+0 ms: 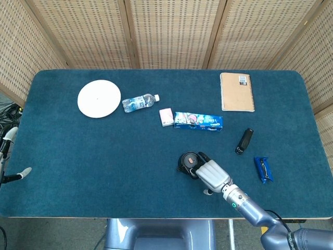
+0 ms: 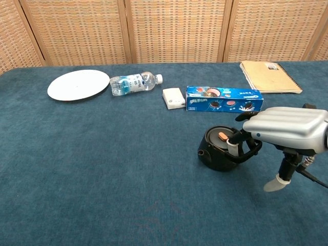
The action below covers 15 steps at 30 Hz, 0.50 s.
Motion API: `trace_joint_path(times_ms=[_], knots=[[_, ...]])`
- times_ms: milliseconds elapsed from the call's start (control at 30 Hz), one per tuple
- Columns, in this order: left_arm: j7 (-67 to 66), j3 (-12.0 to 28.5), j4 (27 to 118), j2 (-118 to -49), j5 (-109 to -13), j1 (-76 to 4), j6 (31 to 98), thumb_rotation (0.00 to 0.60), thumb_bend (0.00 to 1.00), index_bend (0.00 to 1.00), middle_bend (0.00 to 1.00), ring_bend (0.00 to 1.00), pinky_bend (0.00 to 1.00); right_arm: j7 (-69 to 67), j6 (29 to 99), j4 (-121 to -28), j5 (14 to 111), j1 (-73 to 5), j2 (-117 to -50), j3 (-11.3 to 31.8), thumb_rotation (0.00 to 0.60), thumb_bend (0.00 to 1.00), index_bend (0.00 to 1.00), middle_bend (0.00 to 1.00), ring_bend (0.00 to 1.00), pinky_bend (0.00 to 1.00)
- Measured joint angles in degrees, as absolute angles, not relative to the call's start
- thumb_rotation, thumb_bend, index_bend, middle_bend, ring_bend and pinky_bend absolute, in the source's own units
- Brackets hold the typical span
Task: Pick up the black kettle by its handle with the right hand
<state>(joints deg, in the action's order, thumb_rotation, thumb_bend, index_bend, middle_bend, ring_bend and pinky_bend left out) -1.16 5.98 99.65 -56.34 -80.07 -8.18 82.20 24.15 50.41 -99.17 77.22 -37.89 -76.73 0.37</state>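
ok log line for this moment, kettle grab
stage: grasping | right robot hand: fingers hooked at handle of black kettle | kettle: upright on table | left robot hand: idle at left edge of table

The kettle (image 2: 220, 148) sits near the front of the table (image 1: 78, 151), right of centre, with the right hand (image 2: 287, 129) at its right side, fingers (image 2: 234, 146) at the handle (image 2: 248, 152). Behind the kettle lies a box (image 2: 224, 99), a small tissue pack just left of it (apart). Further left are a bottle (image 2: 132, 82) and a plate (image 2: 78, 84). A notebook (image 1: 237, 91) lies at the back right; a remote (image 1: 244, 140) and a wrapper (image 1: 263, 169) lie right of the hand.
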Motion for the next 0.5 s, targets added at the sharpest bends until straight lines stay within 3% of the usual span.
trace_joint_path(times_ms=[500], knots=[[-0.5,6.1,99.5,-56.2,-80.0,-8.1,82.4,0.600,0.00,0.00,0.00,0.00,0.00,27.0,48.7,-98.0,75.8,-39.0,-78.1,-0.4,0.600,0.00,0.50,0.54,0.51,0.00]])
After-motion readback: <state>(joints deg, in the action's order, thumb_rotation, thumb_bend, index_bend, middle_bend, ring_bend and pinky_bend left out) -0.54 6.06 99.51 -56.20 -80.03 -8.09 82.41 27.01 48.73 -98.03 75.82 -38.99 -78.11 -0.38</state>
